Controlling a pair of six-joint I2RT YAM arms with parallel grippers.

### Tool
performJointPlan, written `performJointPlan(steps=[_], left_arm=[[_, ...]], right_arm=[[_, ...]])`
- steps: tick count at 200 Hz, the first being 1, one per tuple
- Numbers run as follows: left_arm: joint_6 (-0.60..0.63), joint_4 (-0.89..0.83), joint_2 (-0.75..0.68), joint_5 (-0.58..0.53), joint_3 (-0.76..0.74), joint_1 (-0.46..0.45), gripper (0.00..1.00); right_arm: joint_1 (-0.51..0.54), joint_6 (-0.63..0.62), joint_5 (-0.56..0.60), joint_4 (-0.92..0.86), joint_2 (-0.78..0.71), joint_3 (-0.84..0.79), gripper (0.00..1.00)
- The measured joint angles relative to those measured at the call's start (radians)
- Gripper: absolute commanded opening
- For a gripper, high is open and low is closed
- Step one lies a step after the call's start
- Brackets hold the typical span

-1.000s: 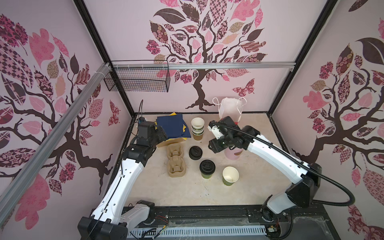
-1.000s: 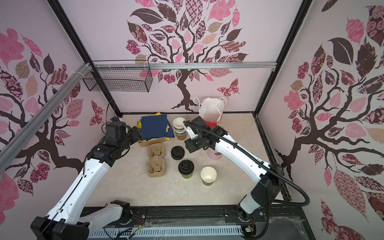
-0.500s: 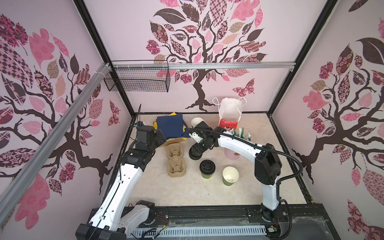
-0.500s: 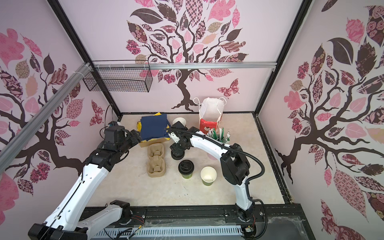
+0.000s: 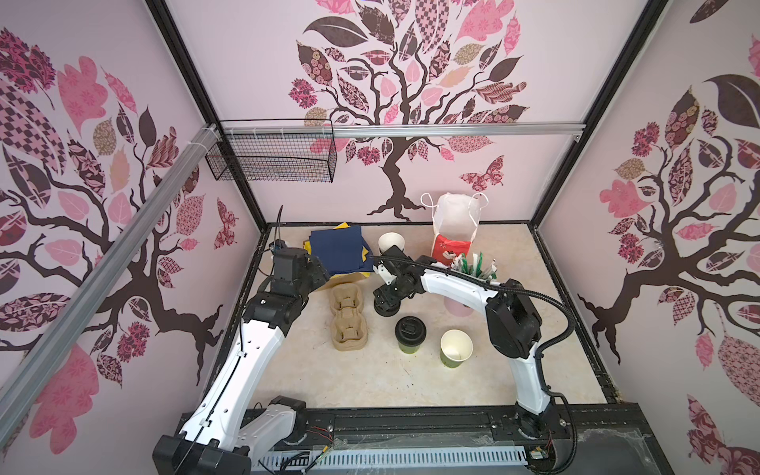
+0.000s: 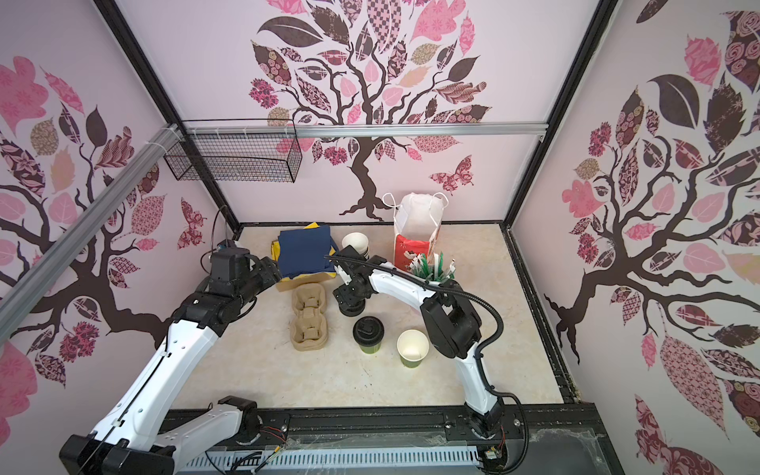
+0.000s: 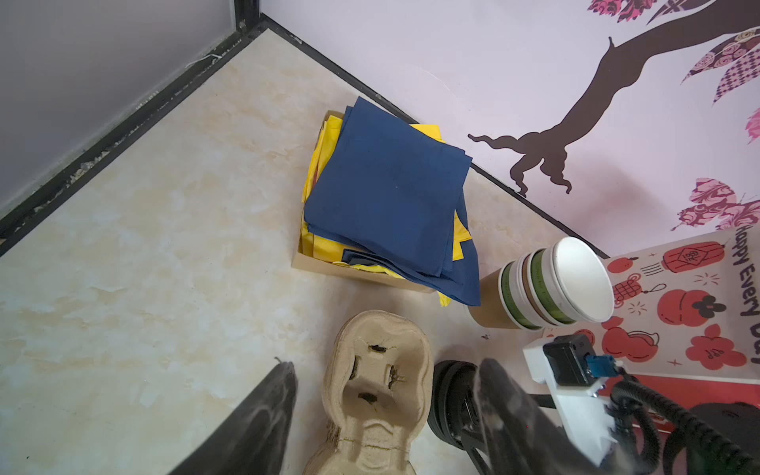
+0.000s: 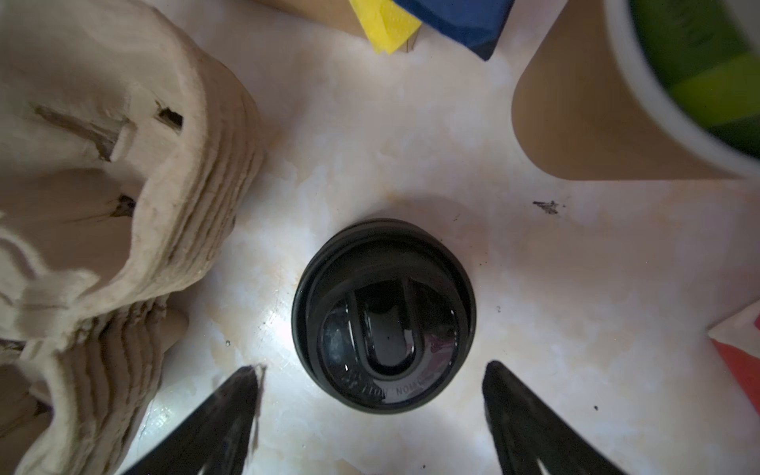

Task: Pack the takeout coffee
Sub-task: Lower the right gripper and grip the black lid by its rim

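Lidded green cup (image 5: 410, 334) stands near open green cup (image 5: 455, 349)

Pink walls (image 5: 255, 61) w/ tree decals (image 5: 397, 181), beige marble-look floor (image 5: 349, 382), wire basket (image 5: 271, 162) on alu rail (image 5: 452, 130).

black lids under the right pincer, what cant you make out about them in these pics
- Right wrist view: the black lids are seen from straight above, so how many are stacked cannot be counted. The rim lettering is too blurred to read.
- Both top views: the right pincer covers most of them.
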Motion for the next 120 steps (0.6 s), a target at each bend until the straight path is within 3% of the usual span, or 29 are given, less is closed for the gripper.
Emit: performJointPlan(steps=[120], left_arm=[[0.017, -0.005, 0.0, -0.003, 0.0, 0.002, 0.72]], right_arm=[[0.0, 0.058, 0.025, 0.029, 0.042, 0.0, 0.84]])
